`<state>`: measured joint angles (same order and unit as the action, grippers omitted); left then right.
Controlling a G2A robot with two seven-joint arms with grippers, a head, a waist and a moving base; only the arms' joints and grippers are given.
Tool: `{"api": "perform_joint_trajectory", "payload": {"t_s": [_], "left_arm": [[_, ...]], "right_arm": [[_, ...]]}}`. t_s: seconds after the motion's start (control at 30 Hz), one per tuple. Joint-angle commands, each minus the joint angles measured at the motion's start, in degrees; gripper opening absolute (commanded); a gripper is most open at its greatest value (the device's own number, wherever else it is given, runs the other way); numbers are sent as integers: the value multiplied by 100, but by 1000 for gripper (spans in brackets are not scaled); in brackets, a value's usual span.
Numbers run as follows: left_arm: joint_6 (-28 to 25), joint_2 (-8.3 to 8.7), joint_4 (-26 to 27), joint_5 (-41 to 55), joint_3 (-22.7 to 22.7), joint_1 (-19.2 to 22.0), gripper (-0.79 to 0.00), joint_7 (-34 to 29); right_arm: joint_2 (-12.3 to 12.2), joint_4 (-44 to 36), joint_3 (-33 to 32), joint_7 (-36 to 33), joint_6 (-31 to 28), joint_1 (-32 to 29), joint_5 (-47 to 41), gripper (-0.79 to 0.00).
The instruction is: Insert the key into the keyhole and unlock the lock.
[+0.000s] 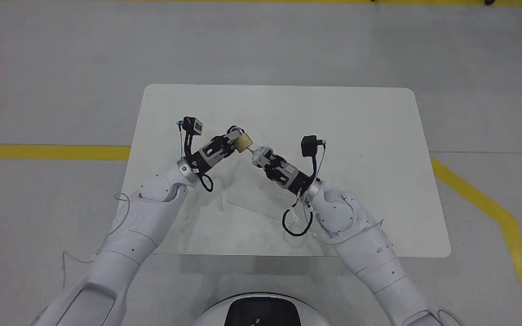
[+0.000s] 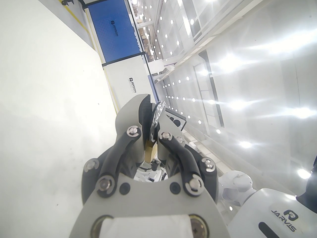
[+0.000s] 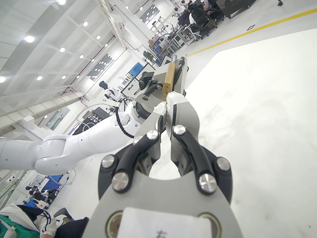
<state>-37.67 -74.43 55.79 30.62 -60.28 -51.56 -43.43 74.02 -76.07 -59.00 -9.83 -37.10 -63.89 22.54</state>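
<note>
Left gripper point(image 1: 235, 143) clamped on brass padlock point(image 3: 169, 79), right gripper point(image 3: 168, 100) clamped on key point(image 3: 167, 115), over table point(image 1: 367, 163) middle. Insertion step, seating unclear; next: align, push, twist.

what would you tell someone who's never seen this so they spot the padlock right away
Look above the middle of the white table, where the two arms' tips meet. The padlock is clamped in the left tool, facing the right tool. It is the only brass-coloured block among grey and black parts.
</note>
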Motion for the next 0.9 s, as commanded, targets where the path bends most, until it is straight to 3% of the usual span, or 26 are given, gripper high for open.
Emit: {"api": "perform_joint_trajectory", "payload": {"t_s": [0.0, 0.87], "left_arm": [[13, -2, 40, -26, -13, -31, -785, 18], [201, -66, 87, 192, -131, -103, -785, -156]], "right_arm": [[3, 4, -1, -17, 1, 4, 1, -785], [53, 45, 54, -148, -94, 54, 101, -785]]}}
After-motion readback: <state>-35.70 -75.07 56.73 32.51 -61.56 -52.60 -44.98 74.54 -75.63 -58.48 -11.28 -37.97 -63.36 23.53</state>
